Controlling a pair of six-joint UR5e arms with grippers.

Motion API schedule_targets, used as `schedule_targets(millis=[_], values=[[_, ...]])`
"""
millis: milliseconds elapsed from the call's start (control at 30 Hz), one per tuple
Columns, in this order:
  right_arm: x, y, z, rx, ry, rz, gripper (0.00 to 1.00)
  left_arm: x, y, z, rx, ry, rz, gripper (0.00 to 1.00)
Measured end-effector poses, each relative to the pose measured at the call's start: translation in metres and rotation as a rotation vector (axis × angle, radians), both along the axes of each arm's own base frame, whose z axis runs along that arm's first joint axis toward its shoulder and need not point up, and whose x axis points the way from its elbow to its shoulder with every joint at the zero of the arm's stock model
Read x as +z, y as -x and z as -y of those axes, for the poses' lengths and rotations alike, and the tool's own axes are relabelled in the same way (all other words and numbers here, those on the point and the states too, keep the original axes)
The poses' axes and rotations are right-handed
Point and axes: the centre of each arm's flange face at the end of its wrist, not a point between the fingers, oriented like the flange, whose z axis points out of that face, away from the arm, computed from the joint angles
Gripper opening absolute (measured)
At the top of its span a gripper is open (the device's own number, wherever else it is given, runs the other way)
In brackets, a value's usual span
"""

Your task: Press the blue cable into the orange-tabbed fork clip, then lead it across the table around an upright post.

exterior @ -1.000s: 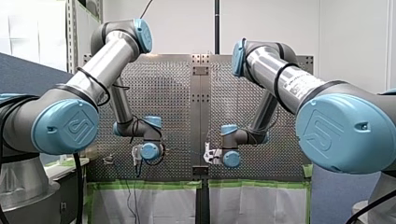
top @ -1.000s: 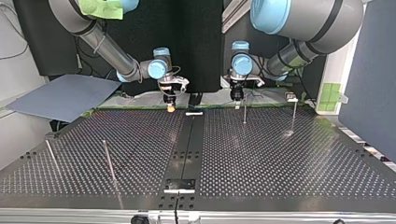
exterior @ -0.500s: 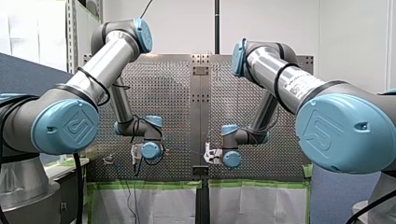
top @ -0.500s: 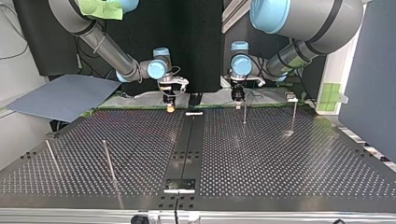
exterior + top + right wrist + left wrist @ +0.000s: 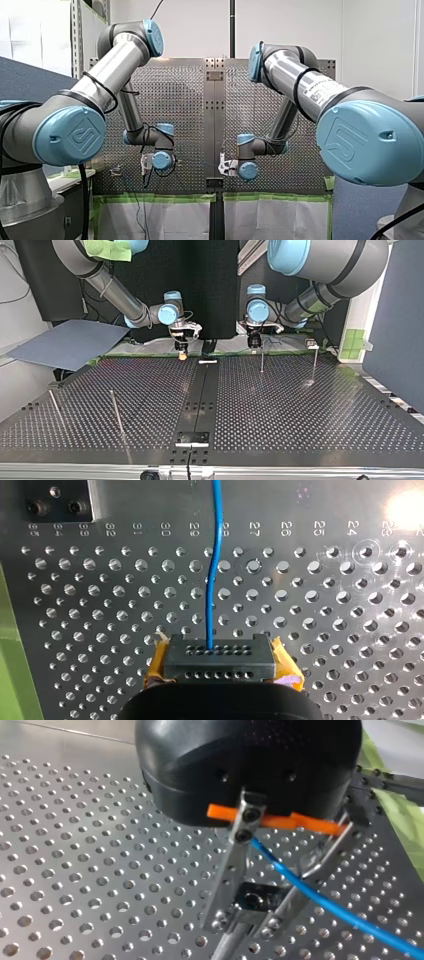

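The blue cable [image 5: 325, 905] passes between the slanted metal prongs of the fork clip below my black left gripper [image 5: 242, 925], over the perforated table [image 5: 75, 885]. An orange strip [image 5: 275, 821] shows just under that gripper's body; whether it is the clip's tab I cannot tell. My right gripper [image 5: 220, 662], with yellow pads, is shut on a grey block with holes, from which the cable [image 5: 215, 555] runs straight ahead of it. In the top view my left gripper [image 5: 255, 343] hangs over an upright post [image 5: 261, 362], and my right gripper [image 5: 182, 354] is further left.
A second post [image 5: 315, 362] with a small pale fixture [image 5: 312, 344] stands at the top view's right. Two leaning posts [image 5: 116, 412] rise at its near left. A blue-grey sheet [image 5: 70, 342] lies beyond the table's left corner.
My left gripper has not visibly moved. My right arm has not moved.
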Motion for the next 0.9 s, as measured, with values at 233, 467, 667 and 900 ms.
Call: schedule_targets(millis=[233,467,667,900], values=[[-0.001,0.002,0.001,-0.003,-0.002,-0.001,0.0,0.002,-0.003,0.001,0.005,0.003,0.005,0.0],[0.005,0.004,0.005,-0.011,-0.004,-0.011,0.0,0.017,-0.018,0.011,-0.005,0.001,0.023,0.0],[0.034,0.002,0.008,-0.011,0.004,-0.014,0.0,0.045,-0.019,0.025,-0.021,-0.007,0.033,0.0],[0.072,-0.005,0.005,0.0,0.006,-0.016,0.0,0.075,-0.009,0.04,-0.021,-0.009,0.035,0.0]])
